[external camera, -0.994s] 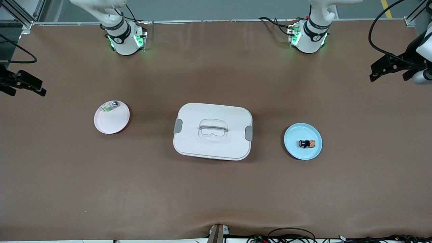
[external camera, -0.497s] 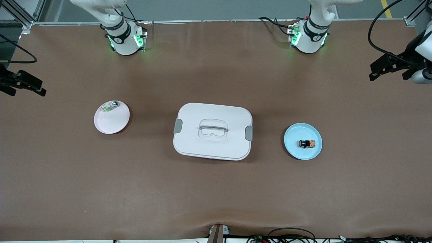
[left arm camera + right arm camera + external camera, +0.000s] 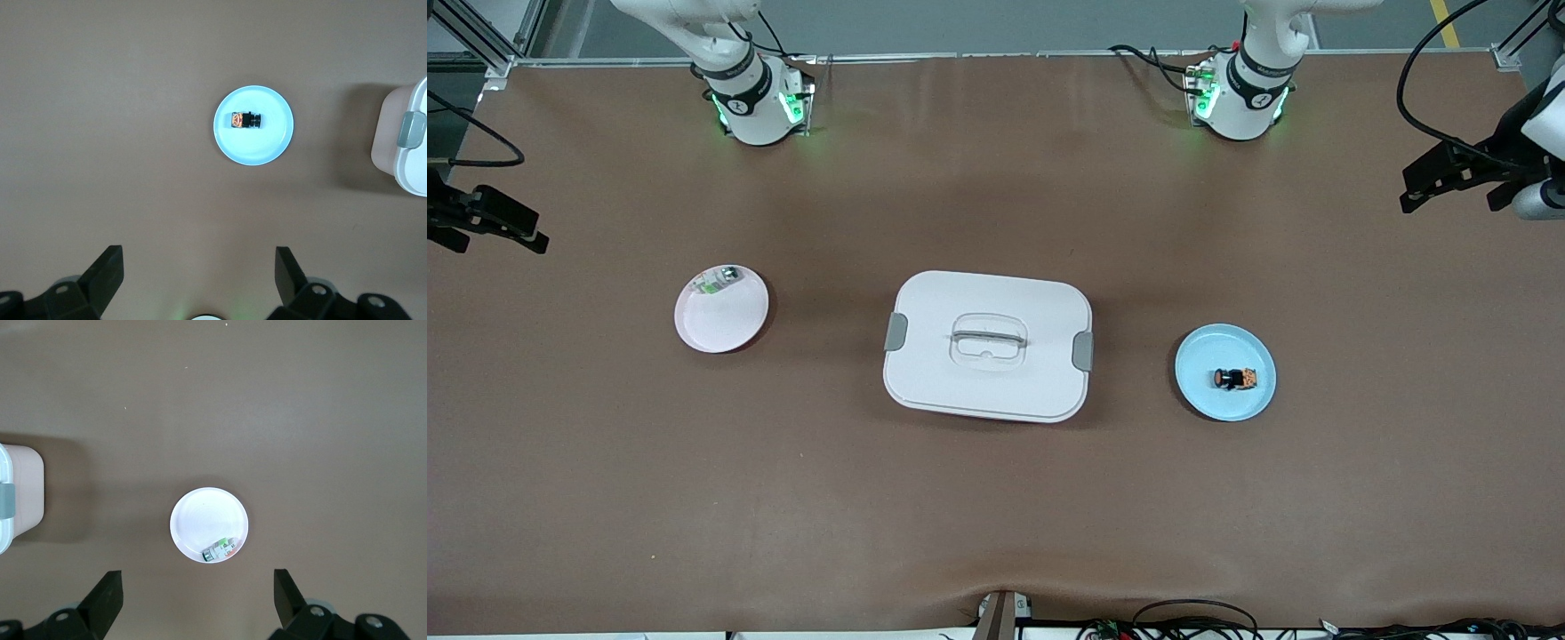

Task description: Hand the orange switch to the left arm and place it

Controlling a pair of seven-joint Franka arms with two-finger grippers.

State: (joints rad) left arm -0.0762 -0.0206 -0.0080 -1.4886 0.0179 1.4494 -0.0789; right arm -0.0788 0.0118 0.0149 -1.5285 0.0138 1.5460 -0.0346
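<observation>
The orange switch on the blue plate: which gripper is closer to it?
Left. The left gripper hangs open above the table's left-arm end, the same end as the orange switch on its blue plate. The right gripper, also open, waits at the right arm's end.

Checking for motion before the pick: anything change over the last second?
Nothing. The left gripper stayed still, open and empty. The right gripper, orange switch on its blue plate, box and pink plate stayed put.
</observation>
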